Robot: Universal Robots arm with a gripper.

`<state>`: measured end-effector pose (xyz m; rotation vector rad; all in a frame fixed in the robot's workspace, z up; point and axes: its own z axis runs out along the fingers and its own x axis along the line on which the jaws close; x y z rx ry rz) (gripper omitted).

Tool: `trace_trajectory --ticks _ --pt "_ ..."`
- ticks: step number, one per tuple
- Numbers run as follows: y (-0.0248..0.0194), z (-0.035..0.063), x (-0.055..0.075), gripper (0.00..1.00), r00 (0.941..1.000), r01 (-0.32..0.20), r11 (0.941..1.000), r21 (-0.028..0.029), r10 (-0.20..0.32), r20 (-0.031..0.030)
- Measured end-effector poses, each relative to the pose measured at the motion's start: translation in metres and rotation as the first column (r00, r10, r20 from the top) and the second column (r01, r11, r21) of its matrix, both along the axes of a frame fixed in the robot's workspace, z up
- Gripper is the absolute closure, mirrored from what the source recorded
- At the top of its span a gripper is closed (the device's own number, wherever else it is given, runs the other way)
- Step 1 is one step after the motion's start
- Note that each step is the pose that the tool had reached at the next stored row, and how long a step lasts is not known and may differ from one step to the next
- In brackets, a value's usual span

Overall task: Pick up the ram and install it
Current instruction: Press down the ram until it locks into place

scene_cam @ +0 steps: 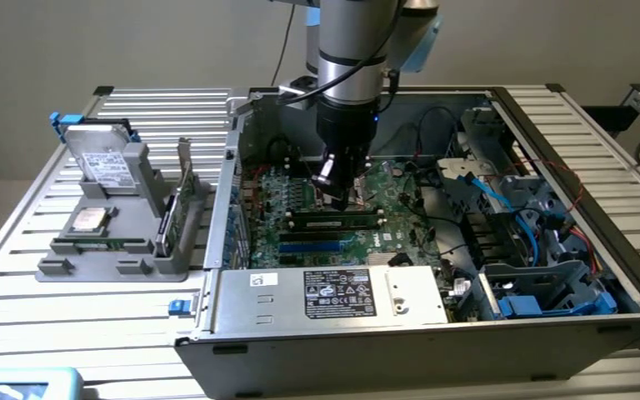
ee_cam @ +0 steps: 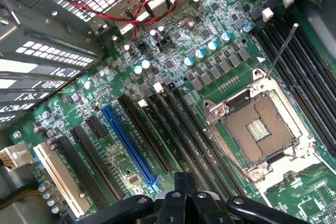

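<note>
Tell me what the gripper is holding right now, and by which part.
Nothing can be seen in the gripper; the ram already sits in a motherboard slot below it.

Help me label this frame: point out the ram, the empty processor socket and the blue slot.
ram [scene_cam: 335, 223]: exterior view, middle of the stick seated in its slot.
processor socket [ee_cam: 261, 128]: wrist view, its contact field.
blue slot [ee_cam: 127, 142]: wrist view, mid-length.

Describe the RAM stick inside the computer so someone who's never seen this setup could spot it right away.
Look into the open computer case lying on the slatted table, at its green motherboard. Just below the gripper, the ram sits along one of the long slots. It is a narrow green strip with dark chips; the slots beside it are bare black or blue.
</note>
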<state>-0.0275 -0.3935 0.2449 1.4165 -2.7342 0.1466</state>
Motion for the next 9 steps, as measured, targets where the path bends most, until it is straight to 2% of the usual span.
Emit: trace_trajectory --ticks 4,9 --pt "0.0000 0.0001 0.0000 0.89 0.9987 0.051 0.9987 0.0002 -0.051 0.0026" --pt "0.0000 0.0000 0.0000 0.89 0.9939 0.110 0.9939 0.0031 -0.110 0.0048"
